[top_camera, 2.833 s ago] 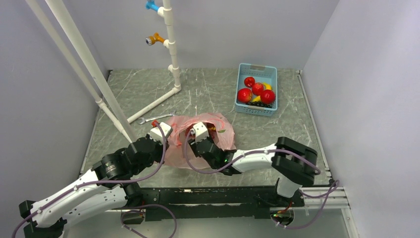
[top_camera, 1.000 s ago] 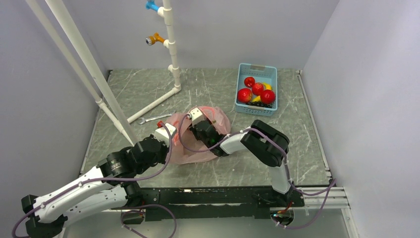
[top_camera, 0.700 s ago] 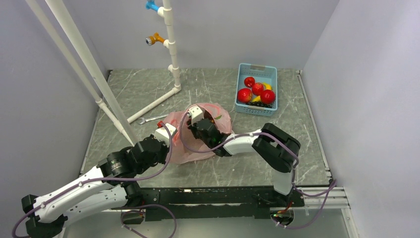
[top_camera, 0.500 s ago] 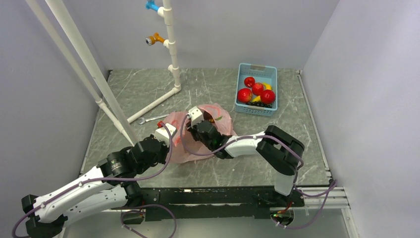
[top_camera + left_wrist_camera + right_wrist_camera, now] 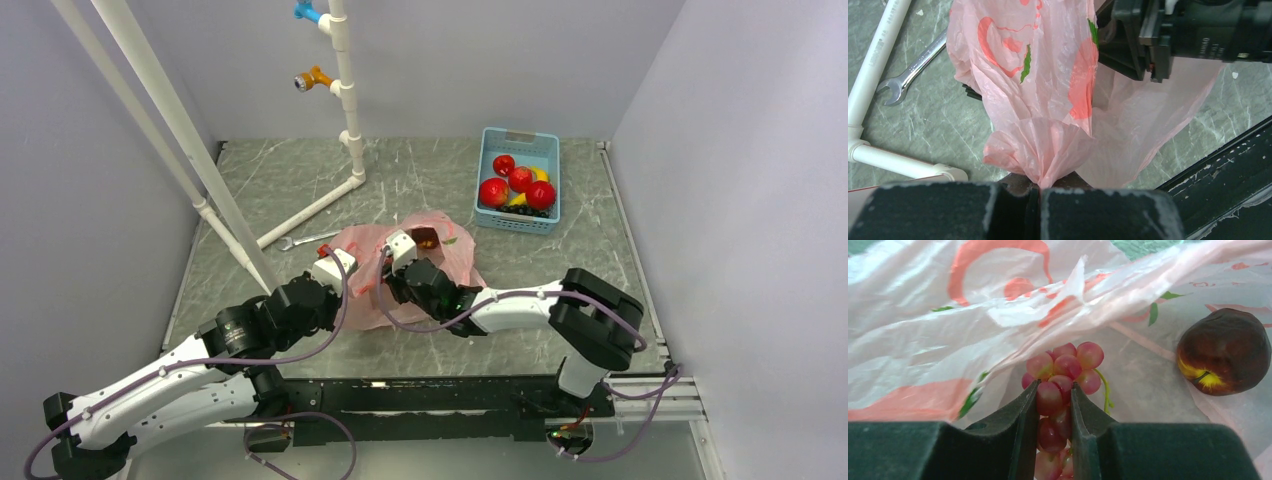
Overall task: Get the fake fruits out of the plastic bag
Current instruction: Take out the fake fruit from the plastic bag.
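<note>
The left arm stretches low and forward over the table (image 5: 420,180). The left hand (image 5: 1039,191) is pressed together on a gathered fold at the near left side of the bag (image 5: 1038,85). The right arm folds at its elbow and runs leftward. The right hand (image 5: 1054,412) sits inside the bag's mouth, pinching the grapes (image 5: 1068,365). A dark red-brown fruit (image 5: 1224,351) lies in the bag, right of them.

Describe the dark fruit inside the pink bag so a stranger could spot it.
Mid-table lies a crinkled pink plastic bag, with the right gripper shut on a bunch of reddish grapes in its opening. Beside that bunch sits the dark fruit: one rounded red-brown piece with a yellow patch, unlike the small pink-red grapes.
</note>
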Robot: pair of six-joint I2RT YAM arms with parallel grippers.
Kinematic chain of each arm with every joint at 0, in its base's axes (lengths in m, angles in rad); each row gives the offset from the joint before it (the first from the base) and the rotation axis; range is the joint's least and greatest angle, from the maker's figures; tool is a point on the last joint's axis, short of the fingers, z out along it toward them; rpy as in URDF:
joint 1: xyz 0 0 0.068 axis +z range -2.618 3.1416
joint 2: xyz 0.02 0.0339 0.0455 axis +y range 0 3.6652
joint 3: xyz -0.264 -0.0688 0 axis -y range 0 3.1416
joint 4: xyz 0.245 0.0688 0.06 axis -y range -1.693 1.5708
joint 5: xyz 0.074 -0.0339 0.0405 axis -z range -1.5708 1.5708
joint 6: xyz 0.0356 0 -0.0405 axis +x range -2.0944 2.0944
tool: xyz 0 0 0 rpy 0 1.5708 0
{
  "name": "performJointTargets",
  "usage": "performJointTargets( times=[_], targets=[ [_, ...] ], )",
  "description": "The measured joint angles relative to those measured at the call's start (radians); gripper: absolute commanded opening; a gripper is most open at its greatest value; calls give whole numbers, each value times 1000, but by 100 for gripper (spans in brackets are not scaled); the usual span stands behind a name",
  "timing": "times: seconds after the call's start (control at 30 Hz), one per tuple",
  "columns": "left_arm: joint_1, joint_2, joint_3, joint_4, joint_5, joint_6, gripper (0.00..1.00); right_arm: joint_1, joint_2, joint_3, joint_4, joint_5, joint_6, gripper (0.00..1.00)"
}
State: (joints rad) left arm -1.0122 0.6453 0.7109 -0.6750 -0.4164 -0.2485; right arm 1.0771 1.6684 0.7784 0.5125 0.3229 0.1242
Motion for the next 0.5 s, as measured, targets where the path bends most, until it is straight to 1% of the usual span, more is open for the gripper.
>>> performJointTargets(
  times=[0.27,0.5],
  targets=[
    [0,-2,0,-2,0,0,0,35,-126,-40,-40,-16,26,0],
    [0,-7,0,-3,0,0,0,39,-253,-73,-87,-19,53,0]
  ],
)
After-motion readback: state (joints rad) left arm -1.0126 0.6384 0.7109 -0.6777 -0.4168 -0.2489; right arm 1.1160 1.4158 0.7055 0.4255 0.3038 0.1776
